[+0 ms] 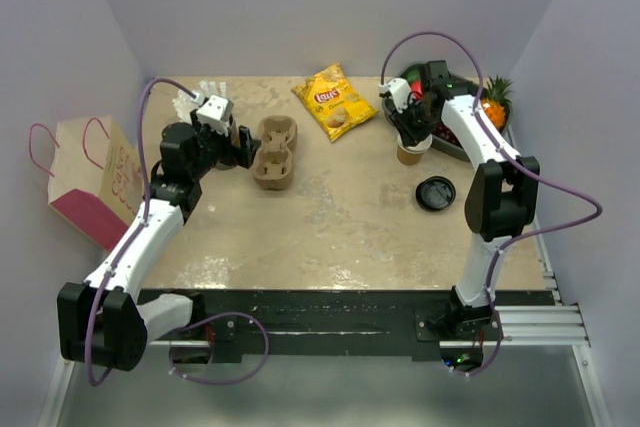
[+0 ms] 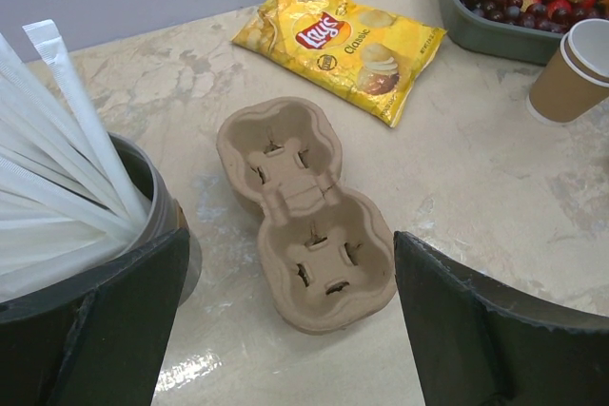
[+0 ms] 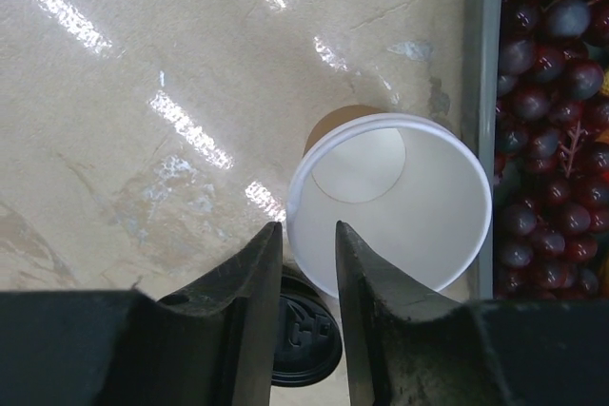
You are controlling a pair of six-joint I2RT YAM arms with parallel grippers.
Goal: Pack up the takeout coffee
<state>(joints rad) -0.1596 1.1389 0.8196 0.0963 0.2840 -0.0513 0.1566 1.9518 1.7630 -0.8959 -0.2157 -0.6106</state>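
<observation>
The takeout coffee cup stands upright on the worktop, at the far right, just beside the fruit tray. It carries no cap: the black lid lies flat on the worktop nearer the arm bases, close to the cup.

The right gripper hangs directly over the cup. Its fingers stand a narrow gap apart, one outside the near wall and one over the mouth. The gap looks wider than the wall, so treat this as no firm grip.

The left gripper is spread wide and holds nothing. The pulp cup carrier lies just ahead of it, both wells vacant.

Judge the task as early:
- lid not fitted
- cup not seated in the carrier
- the paper bag at the left edge appears untouched

View differences:
- Right wrist alone shows the cup's bare white interior and the lid partly hidden under the fingers.
- Left wrist alone shows the carrier's wells in detail and the wrapped straws.
- Only the top view shows the bag and both arms together
</observation>
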